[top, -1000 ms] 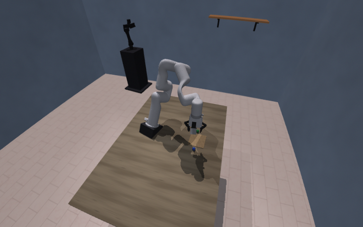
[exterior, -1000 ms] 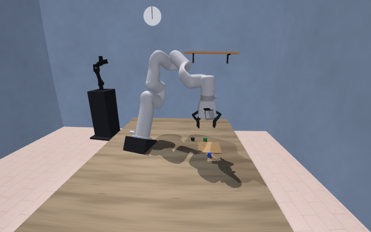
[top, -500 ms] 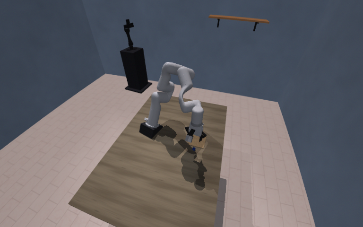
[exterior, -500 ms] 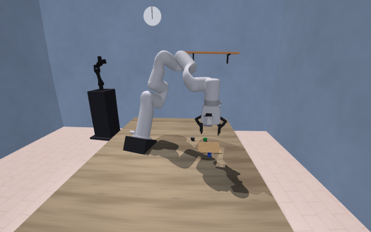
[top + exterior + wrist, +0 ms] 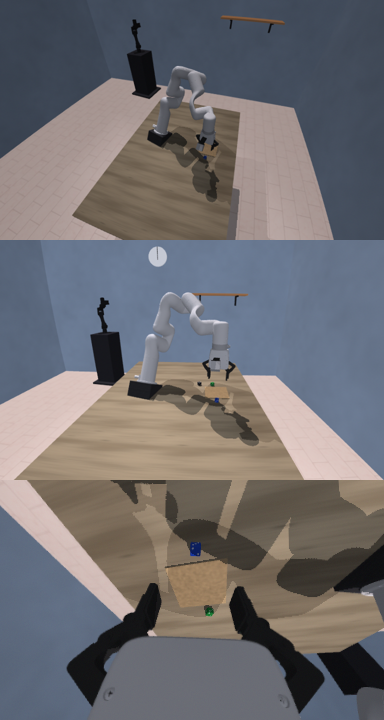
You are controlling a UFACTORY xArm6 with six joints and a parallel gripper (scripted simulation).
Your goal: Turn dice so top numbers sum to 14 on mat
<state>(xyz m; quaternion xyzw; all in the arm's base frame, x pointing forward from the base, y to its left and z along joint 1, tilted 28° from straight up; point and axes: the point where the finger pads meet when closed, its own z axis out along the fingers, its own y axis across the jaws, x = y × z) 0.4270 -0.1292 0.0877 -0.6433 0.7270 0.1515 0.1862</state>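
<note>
- Above the mat in the top view, the claw hangs, the blue die just beside the mat.
- Exterior view: the claw's fingers stand wide apart, gripping nothing; the green die and black die lie on the table, off the mat.
- Wrist view: blue and green dice flank the mat on opposite sides.

Plain blue walls rise around a floor of pale pink planks. In the exterior view, a round white clock hangs at twelve, an orange-brown shelf on dark brackets sits toward one, and a black pedestal stands at nine. Shadows darken the wood-grained surface.
</note>
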